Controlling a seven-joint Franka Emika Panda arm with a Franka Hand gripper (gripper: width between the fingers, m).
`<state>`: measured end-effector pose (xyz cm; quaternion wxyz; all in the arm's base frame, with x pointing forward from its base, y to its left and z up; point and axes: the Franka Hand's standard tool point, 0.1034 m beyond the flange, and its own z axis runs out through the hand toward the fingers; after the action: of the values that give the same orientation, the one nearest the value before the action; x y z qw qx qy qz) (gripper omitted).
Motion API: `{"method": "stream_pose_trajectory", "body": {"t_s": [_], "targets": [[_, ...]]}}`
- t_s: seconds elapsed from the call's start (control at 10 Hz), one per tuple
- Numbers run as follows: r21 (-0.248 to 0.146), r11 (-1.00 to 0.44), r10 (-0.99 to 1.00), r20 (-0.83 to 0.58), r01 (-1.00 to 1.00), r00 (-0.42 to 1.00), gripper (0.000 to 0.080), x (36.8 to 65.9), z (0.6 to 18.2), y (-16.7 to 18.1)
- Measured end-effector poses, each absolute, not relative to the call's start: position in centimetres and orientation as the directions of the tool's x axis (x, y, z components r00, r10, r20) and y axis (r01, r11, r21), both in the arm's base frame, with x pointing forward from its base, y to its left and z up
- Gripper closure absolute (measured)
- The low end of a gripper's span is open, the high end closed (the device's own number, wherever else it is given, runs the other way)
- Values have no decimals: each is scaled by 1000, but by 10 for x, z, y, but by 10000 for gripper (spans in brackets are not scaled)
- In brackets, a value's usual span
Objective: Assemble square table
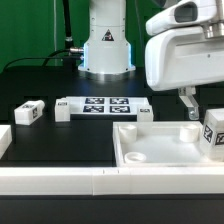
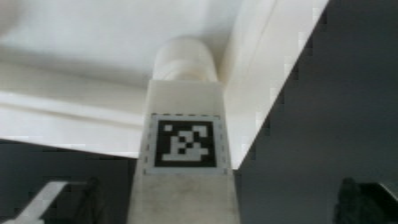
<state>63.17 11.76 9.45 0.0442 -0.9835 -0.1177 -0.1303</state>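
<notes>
The square table top [image 1: 165,152] is a white tray with a raised rim, lying at the front right of the exterior view. A white tagged leg [image 1: 213,130] stands at its right corner. In the wrist view this leg [image 2: 185,140] meets a round corner socket [image 2: 189,62] of the top [image 2: 80,70]. My gripper [image 1: 205,108] hangs just above the leg. In the wrist view the gripper [image 2: 210,205] is open, its dark fingers [image 2: 61,203] apart on either side of the leg without touching it. Another tagged leg [image 1: 28,112] lies at the left.
The marker board [image 1: 103,106] lies in the middle, in front of the robot base [image 1: 105,50]. Long white border rails [image 1: 90,182] run along the front. A white block [image 1: 4,139] shows at the left edge.
</notes>
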Motion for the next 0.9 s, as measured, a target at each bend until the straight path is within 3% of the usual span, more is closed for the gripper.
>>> {"method": "stream_pose_trajectory", "body": {"t_s": [0.5, 0.9], "targets": [[-108, -962, 261, -75, 252, 962, 150, 616, 97, 112], [-111, -969, 229, -84, 220, 970, 150, 638, 95, 112]]}}
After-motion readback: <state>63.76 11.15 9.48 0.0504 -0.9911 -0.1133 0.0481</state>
